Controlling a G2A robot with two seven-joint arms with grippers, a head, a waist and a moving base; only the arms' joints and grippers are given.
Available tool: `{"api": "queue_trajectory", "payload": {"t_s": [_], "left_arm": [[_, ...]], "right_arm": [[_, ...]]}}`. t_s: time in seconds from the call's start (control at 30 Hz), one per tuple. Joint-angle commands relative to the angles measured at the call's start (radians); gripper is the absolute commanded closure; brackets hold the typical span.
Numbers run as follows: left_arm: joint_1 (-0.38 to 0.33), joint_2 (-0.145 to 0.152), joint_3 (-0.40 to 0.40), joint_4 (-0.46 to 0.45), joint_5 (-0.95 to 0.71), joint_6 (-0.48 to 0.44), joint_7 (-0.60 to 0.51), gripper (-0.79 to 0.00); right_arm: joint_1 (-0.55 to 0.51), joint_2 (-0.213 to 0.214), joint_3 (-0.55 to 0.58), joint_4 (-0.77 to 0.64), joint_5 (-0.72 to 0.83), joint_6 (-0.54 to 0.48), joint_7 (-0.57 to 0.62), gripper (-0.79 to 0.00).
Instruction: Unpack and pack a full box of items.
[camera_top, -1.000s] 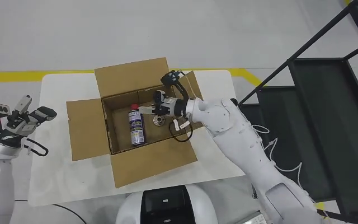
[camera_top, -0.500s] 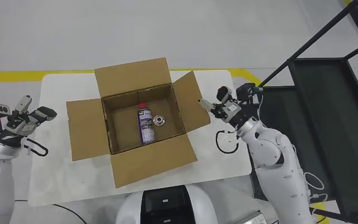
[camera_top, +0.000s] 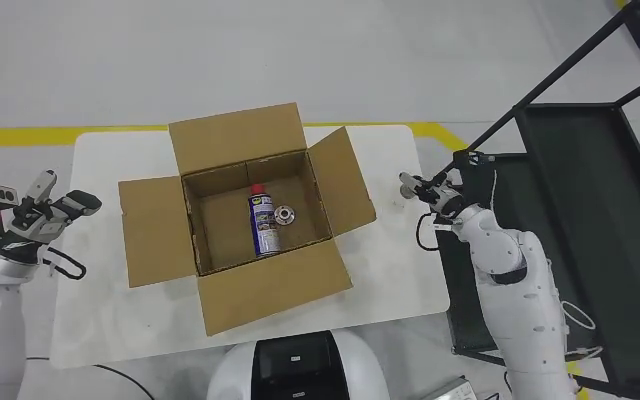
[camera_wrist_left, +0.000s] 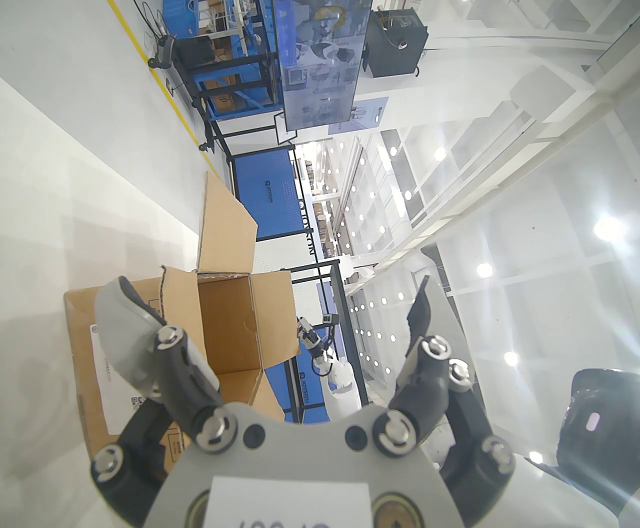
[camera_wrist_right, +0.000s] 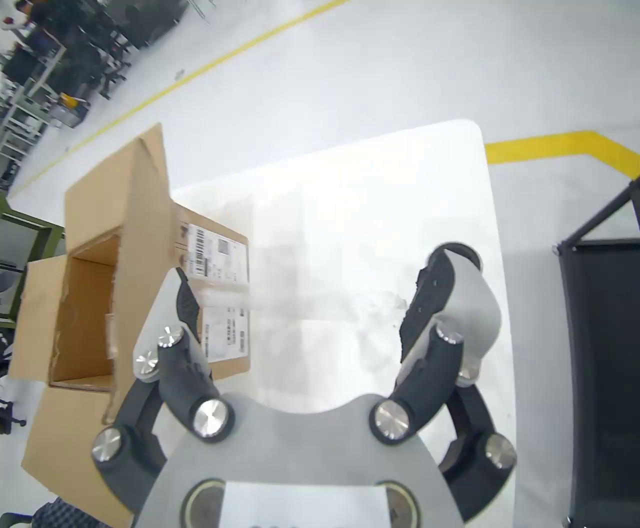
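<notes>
Right tool: spread, empty, at counter edge, clear of box. Left tool: same, opposite side. In box: can and, possibly, metal ring. Likely mid-task: box far from full.

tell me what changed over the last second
The right gripper pulled out of the box, now open and empty, and drew back to the right edge of the table. The spray can shifted slightly toward the metal fitting. Fitting, box and left gripper stayed put.

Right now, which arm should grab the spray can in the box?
Probably the right. The right gripper hangs open nearer the spray can in the box; the left gripper, also open, is farther away.
</notes>
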Motion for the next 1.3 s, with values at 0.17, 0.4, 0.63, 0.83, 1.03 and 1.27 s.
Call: {"api": "queue_trajectory", "payload": {"t_s": [0.17,0.4,0.63,0.83,1.03,1.27], "left_arm": [[0.0,0.0,0.0,0.0,0.0,0.0,0.0,-0.785],[0.0,0.0,0.0,0.0,0.0,0.0,0.0,-0.785],[0.0,0.0,0.0,0.0,0.0,0.0,0.0,-0.785],[0.0,0.0,0.0,0.0,0.0,0.0,0.0,-0.785],[0.0,0.0,0.0,0.0,0.0,0.0,0.0,-0.785],[0.0,0.0,0.0,0.0,0.0,0.0,0.0,-0.785]], "right_arm": [[0.128,0.013,-0.046,0.139,-0.123,0.058,0.151,-0.785],[0.155,0.016,-0.061,0.159,-0.158,0.07,0.191,-0.785],[0.155,0.016,-0.061,0.159,-0.158,0.07,0.191,-0.785],[0.186,0.016,-0.09,0.223,-0.235,0.122,0.14,-0.785],[0.295,0.009,-0.161,0.411,-0.289,0.16,0.111,-0.785],[0.434,-0.01,-0.243,0.64,-0.26,0.152,0.063,-0.785]]}}
